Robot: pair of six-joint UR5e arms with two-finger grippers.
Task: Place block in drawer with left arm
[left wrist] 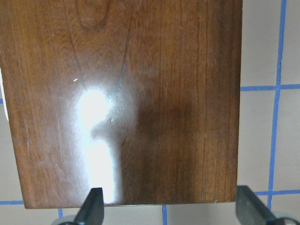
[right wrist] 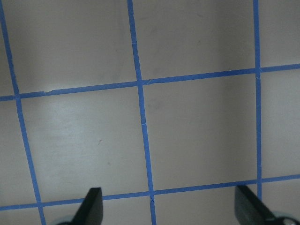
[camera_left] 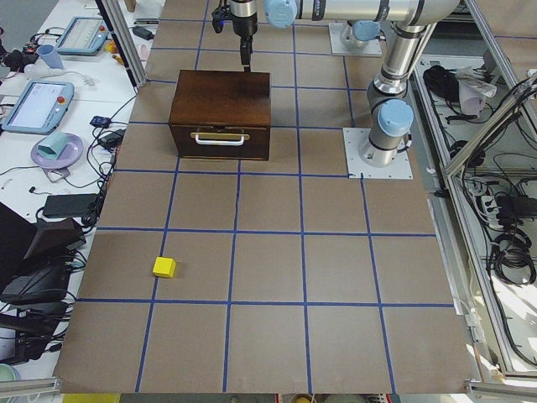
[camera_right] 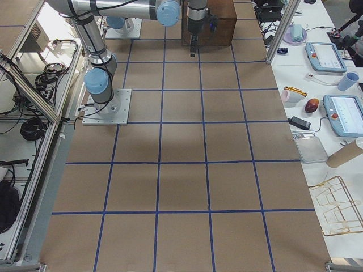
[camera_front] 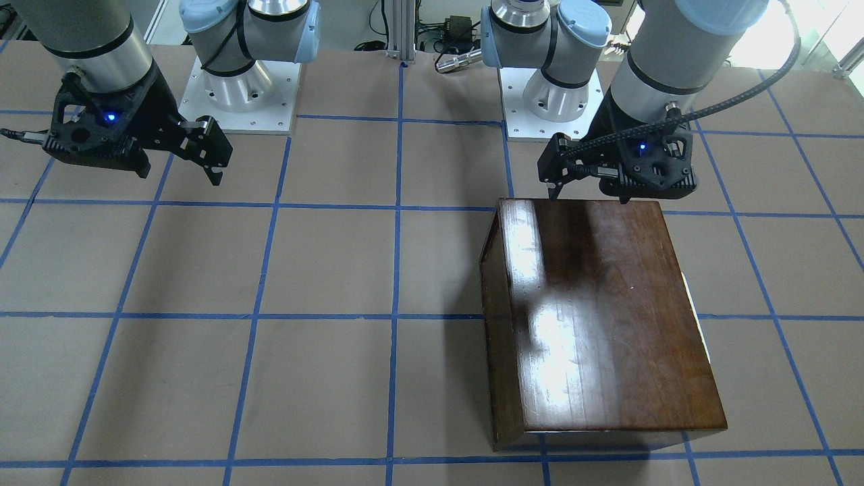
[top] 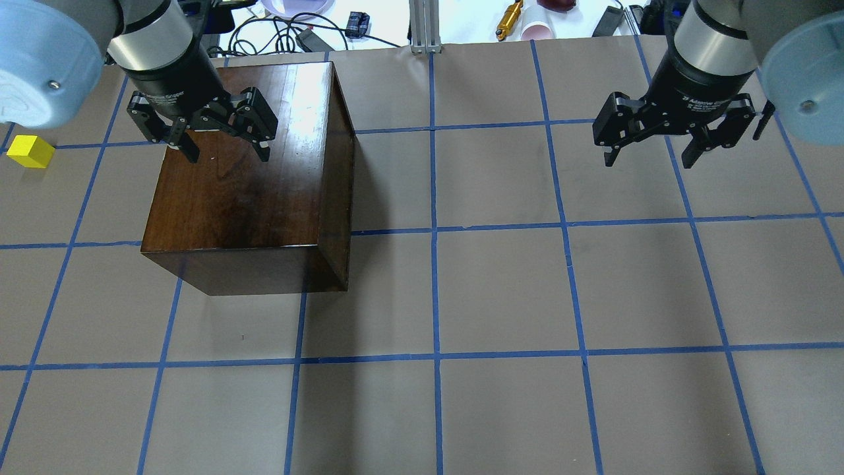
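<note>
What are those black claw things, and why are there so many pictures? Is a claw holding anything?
Those claws are grippers, the robot's fingers. The left gripper, on the left arm, hangs over a shiny brown cabinet. The right gripper, on the right arm, hangs over the table. Both are open and hold nothing. A small yellow block lies on the table, apart from the cabinet, whose drawer is shut. The six pictures come from six cameras: one faces the robot, one looks down from behind it, two watch from the table's ends, and one rides on each wrist.
</note>
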